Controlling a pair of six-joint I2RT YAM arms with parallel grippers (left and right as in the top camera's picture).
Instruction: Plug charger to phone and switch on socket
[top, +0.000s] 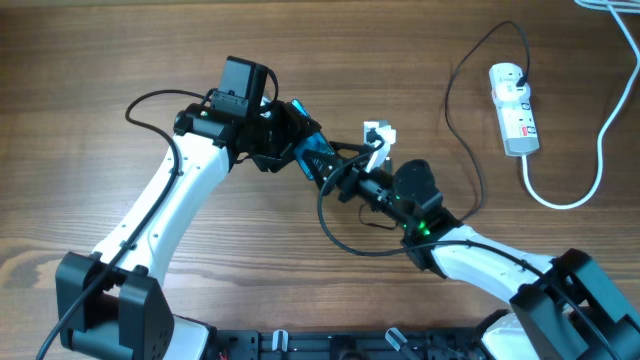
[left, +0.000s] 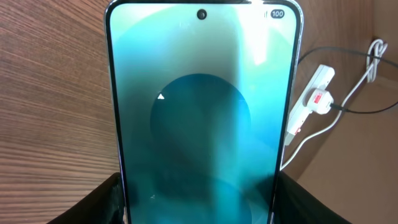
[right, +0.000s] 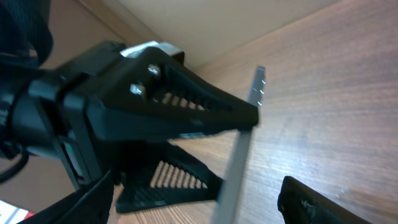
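Finds the phone pinched by its two long edges in the left gripper, apparently held off the surface over the middle of the table, screen lit. Finds the right gripper just beside the phone's free end, claw spread wide and gripping nothing. Traces the charger from the socket, near the far right corner of the table, in a loose black run toward the right arm. Cannot make out its connector tip in any view, so cannot confirm seating in the phone's port. Judges the step in hand as passing the phone from the left gripper to the right. To do it well: keep the left grip firm and the phone steady, square the right claw to its free end, close without twisting, open the left only once the right holds, and leave slack in the cable to avoid dragging the socket. Notes the red switch on the socket, well apart from both claws, not yet reached. Counts one phone, one charger, one socket, one thick white cord, two grippers.
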